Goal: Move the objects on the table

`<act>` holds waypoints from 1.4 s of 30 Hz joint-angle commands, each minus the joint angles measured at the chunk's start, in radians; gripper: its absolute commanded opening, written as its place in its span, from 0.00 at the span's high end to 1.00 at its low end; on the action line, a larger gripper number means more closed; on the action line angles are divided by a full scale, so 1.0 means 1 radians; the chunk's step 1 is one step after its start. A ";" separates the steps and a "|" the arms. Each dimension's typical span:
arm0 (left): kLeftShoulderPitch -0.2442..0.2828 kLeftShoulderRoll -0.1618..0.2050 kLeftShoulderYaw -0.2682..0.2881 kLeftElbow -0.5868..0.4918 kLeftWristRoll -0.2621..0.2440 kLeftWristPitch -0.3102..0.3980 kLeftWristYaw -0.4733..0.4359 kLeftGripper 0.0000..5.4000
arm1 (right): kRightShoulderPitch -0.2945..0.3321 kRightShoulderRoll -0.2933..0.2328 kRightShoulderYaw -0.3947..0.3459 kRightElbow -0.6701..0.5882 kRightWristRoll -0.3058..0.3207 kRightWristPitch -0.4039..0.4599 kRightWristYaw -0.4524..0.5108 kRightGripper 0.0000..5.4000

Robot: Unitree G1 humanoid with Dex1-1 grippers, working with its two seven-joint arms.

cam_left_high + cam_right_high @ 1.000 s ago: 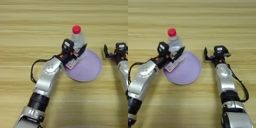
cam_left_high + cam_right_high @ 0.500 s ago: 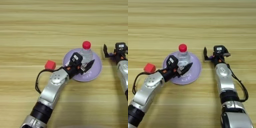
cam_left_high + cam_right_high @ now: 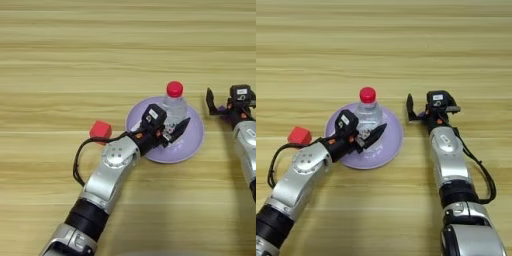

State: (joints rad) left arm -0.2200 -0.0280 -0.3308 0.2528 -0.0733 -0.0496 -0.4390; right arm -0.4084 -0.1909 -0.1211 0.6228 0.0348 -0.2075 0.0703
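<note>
A clear plastic water bottle with a red cap (image 3: pixel 174 103) stands upright on a round, flat lilac plate (image 3: pixel 192 145), near the plate's middle. A small red cube (image 3: pixel 100 130) lies on the broad light-brown wooden tabletop (image 3: pixel 75 60), just left of the plate and apart from its rim. The tabletop's plank grain runs in long horizontal lines across the whole view.

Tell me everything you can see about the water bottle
The water bottle is clear plastic with a red cap. It stands upright near the middle of a purple plate on the wooden table. The left gripper sits right in front of its lower body, hiding the label; whether they touch cannot be told.
</note>
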 commanded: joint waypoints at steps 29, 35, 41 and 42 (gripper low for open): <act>-0.013 0.007 0.016 0.066 0.059 -0.036 0.035 0.09 | 0.001 0.004 0.001 -0.016 -0.005 0.012 -0.007 0.00; -0.014 0.008 0.019 0.056 0.061 -0.036 0.032 0.00 | 0.003 0.004 0.002 -0.022 -0.005 0.014 -0.007 0.00; -0.012 0.008 0.018 0.050 0.065 -0.037 0.033 0.00 | 0.006 0.003 0.001 -0.024 -0.005 0.014 -0.006 0.00; -0.013 0.008 0.018 0.049 0.066 -0.038 0.033 0.00 | 0.006 0.003 0.001 -0.025 -0.005 0.015 -0.006 0.00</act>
State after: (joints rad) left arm -0.2277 -0.0246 -0.3165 0.3114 -0.0227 -0.0922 -0.4119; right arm -0.4072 -0.1904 -0.1205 0.6117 0.0308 -0.2070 0.0700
